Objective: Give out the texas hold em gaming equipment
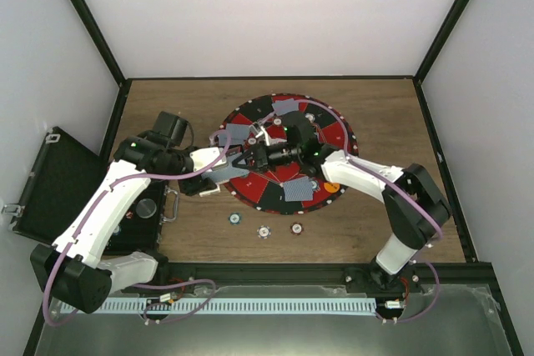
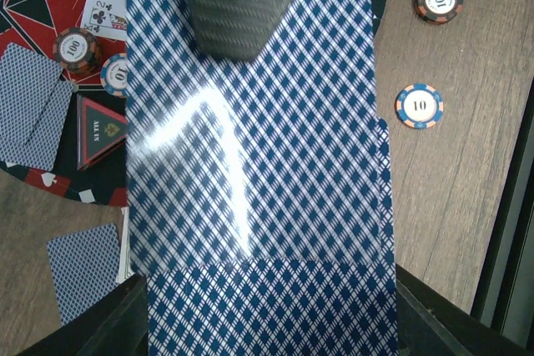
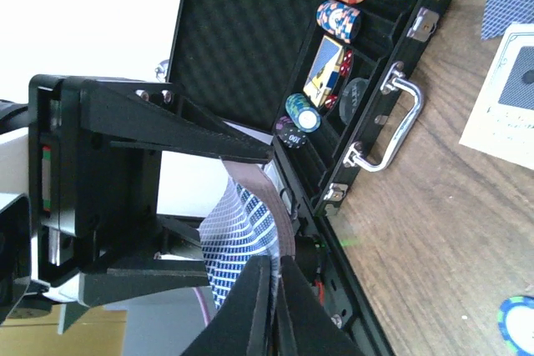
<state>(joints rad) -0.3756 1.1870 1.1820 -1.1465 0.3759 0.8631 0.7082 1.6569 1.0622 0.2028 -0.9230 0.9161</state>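
Playing cards with blue-and-white checked backs form a deck [image 2: 275, 310] clamped between the fingers of the left gripper [image 1: 214, 174], over the left edge of a round red-and-black poker mat [image 1: 331, 133]. The right gripper [image 3: 273, 271] reaches across the mat from the right, its jaws pinched together on the top card [image 2: 284, 147], which sits slid partly off the deck. One woven carbon-fibre finger [image 2: 242, 14] lies on that card's back.

From the left wrist, the mat shows a pair of face-down cards [image 2: 33, 102], face-up cards [image 2: 108, 6], a dark striped chip marked 100 [image 2: 75, 47] touching a blue chip marked 10 [image 2: 115, 74], and a red triangular "ALL IN" marker [image 2: 100, 127]. One more face-down card [image 2: 83, 273] lies on the brown wooden table [image 1: 375, 97] just off the mat.

Three small striped chips [image 1: 264, 231] lie in a row on the table near the mat's front edge. An open black case [image 3: 250, 31] with a silver handle [image 3: 388, 122] sits to the left, stacks of chips [image 3: 338, 14] in its tray
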